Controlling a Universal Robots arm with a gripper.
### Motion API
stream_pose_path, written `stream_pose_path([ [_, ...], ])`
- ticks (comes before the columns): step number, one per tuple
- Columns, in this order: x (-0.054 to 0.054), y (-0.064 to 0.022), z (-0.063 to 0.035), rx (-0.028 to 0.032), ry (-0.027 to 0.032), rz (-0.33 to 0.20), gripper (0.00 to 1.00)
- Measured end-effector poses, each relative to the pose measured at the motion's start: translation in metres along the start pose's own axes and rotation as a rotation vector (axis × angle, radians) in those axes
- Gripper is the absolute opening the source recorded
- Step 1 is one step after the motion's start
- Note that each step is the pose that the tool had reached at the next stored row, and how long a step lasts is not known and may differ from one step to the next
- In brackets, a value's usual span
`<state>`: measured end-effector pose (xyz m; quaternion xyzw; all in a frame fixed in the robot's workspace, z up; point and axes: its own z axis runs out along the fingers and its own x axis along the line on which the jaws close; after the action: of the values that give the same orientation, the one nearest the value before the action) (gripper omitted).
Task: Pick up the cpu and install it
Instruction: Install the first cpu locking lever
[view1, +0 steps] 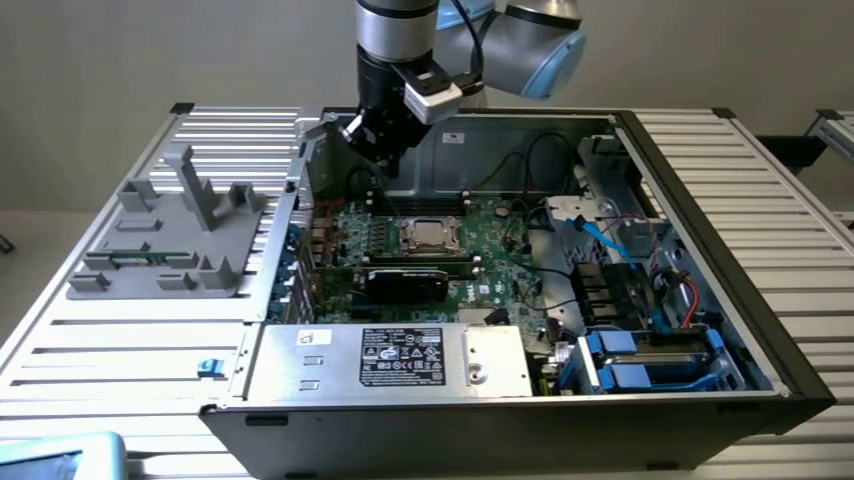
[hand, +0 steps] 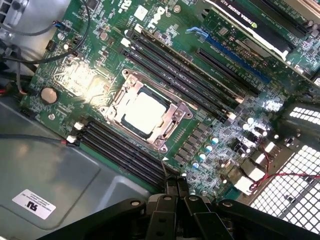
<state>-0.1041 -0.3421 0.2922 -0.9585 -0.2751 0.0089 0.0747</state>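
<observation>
Above the motherboard (hand: 65, 80), gripper (hand: 170, 176) fully closed, empty, clear of the cpu (hand: 145, 112) seated in its socket (hand: 167, 134)

The cpu (hand: 144, 112) has a smooth, shiny pale metal top inside a bright metal socket frame (hand: 161, 94). The circuit board (hand: 60, 107) is glossy green. The case (view1: 507, 440) is matt dark metal, the fixture (view1: 174, 235) matt grey plastic, and the table (view1: 747, 190) ribbed bare metal.

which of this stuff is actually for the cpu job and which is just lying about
Job:
cpu, lying in the socket frame
pincer, shut

Lying about:
grey fixture
power supply
graphics card
</observation>
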Motion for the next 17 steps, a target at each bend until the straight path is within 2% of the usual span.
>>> stream_pose_path([
  [13, -0.0001, 0.0000, 0.0000, -0.0001, 0.0002, 0.001, 0.12],
  [17, -0.0001, 0.0000, 0.0000, 0.0007, 0.0025, 0.012, 0.12],
])
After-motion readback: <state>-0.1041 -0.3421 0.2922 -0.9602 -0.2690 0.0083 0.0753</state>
